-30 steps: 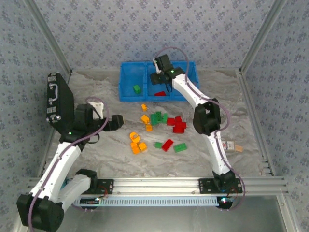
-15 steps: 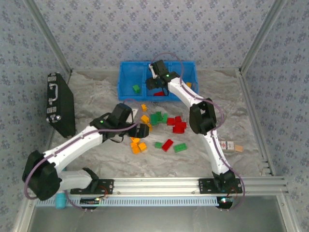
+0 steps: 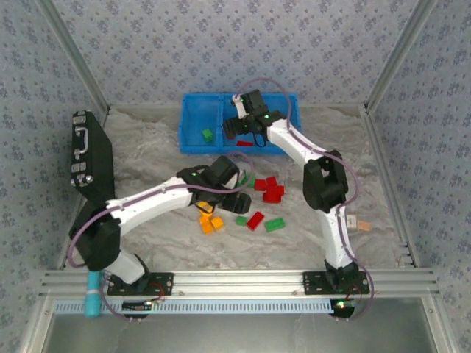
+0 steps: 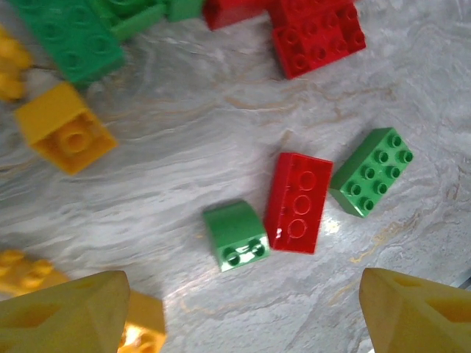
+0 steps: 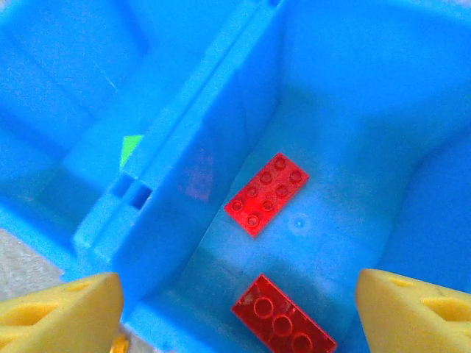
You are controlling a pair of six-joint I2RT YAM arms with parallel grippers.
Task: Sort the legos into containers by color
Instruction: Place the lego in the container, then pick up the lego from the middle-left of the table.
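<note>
At the far left we see a black case (image 3: 90, 158) propped at the table's edge, well apart from everything else. The left gripper (image 3: 237, 198) hangs over the loose legos (image 3: 270, 190) in the middle of the table, with bare marbled table (image 3: 162, 147) open all around the heap. In the left wrist view its yellow fingertips (image 4: 62, 312) sit in the bottom corners, cut off by the frame, spread wide and gripping nothing. Above them an orange brick (image 4: 65, 126) has free room on three sides. A small green sloped brick (image 4: 235, 235) lies just beside a red brick (image 4: 298, 202) whose long axis runs nearly straight up the picture. A green eight-stud brick (image 4: 372, 171) slants up to the right, close to its corner.

Farther back stands the blue bin (image 3: 197, 118), one green brick (image 3: 209, 135) in its left compartment. The right gripper (image 3: 237, 129) hovers over the middle compartment, its fingers (image 5: 59, 312) far apart and empty. On that compartment's floor the upper red brick (image 5: 266, 193) points from lower left to upper right, its lower-left corner right by the divider. The lower red brick (image 5: 283, 320) slants the other way and is clipped by the frame's bottom edge. Past the divider (image 5: 191, 147) a green sliver (image 5: 132, 147) shows, probably that green brick's corner. The arm hides much of the right compartment. A small patterned box (image 3: 361, 225) lies near the right rail.
</note>
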